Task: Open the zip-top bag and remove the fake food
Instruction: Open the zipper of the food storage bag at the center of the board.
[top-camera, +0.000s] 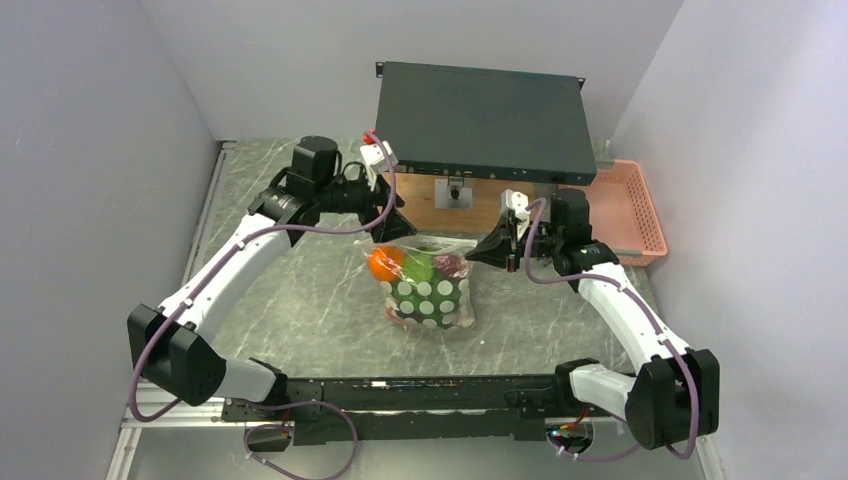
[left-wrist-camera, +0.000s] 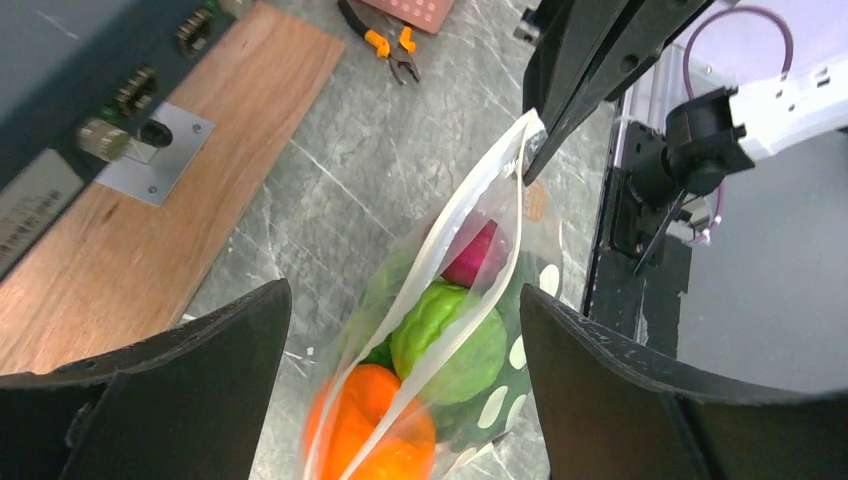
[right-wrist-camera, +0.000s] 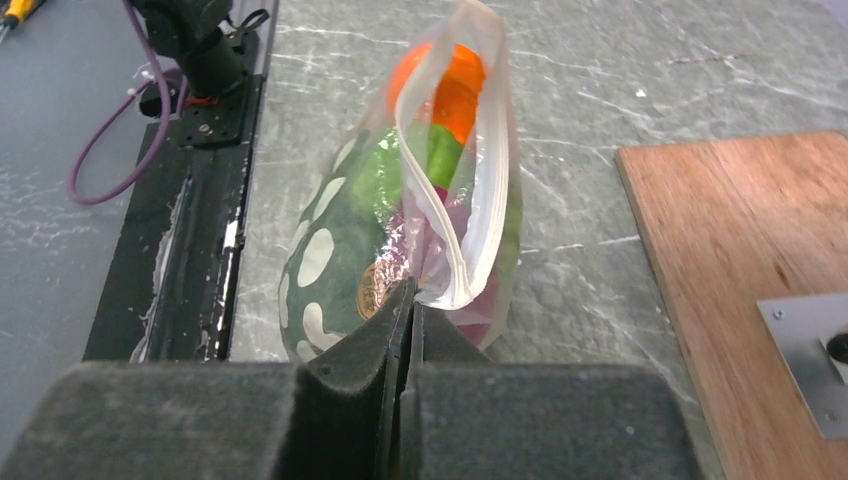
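Observation:
The zip-top bag (top-camera: 428, 288), clear with white oval dots, stands on the table's middle with its mouth partly open. Inside it are fake food pieces: an orange ball (left-wrist-camera: 375, 432), a green lettuce piece (left-wrist-camera: 455, 342) and a red-purple piece (left-wrist-camera: 478, 252). My right gripper (right-wrist-camera: 412, 290) is shut on the bag's top corner at its right end and holds it up; it also shows in the top view (top-camera: 478, 250). My left gripper (left-wrist-camera: 400, 400) is open, its fingers on either side of the bag's left end, not touching it. In the top view it (top-camera: 392, 232) hovers above the bag.
A dark flat box (top-camera: 480, 122) sits on a wooden board (top-camera: 440, 205) at the back. A pink slatted basket (top-camera: 630, 210) stands at the back right. Orange-handled pliers (left-wrist-camera: 385, 42) lie by the board. A black rail (top-camera: 400, 395) runs along the near edge.

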